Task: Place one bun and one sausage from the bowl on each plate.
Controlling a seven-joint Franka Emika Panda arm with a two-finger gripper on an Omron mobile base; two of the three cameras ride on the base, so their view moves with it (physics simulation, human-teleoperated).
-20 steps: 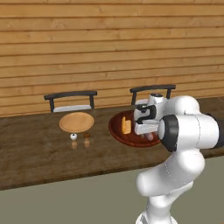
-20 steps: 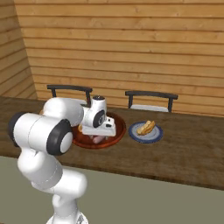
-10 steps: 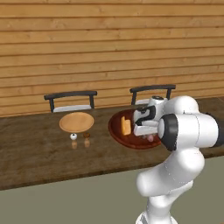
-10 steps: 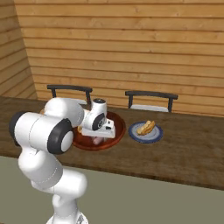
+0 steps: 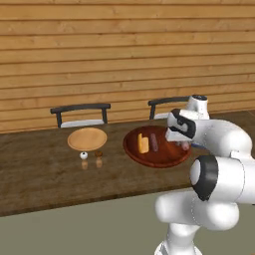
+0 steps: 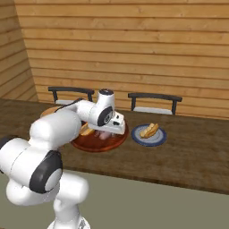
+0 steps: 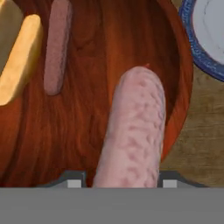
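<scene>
The dark reddish-brown bowl [image 5: 158, 160] [image 6: 95, 144] [image 7: 92, 113] holds a yellow bun [image 5: 143, 143] [image 7: 22, 61] and a brownish sausage [image 5: 155, 143] [image 7: 57, 48]. My gripper [image 7: 122, 183] [image 5: 183, 144] [image 6: 107, 133] reaches down over the bowl's right part and is shut on a pale pink sausage, which lies lengthwise between the fingers. The tan plate [image 5: 87, 138] stands bare to the left. The blue-grey plate [image 6: 137, 137] [image 7: 205, 39] to the right carries only a bun.
A small white shaker [image 5: 83, 155] and a brown one [image 5: 99, 154] stand in front of the tan plate. Two dark chairs [image 5: 80, 109] [image 6: 154, 99] sit behind the wooden counter, against a plank wall. The counter's front edge [image 5: 74, 201] runs near my base.
The jaws have come together from wide open onto the pink sausage. The arm has risen and moved right towards the blue-grey plate, carrying the sausage.
</scene>
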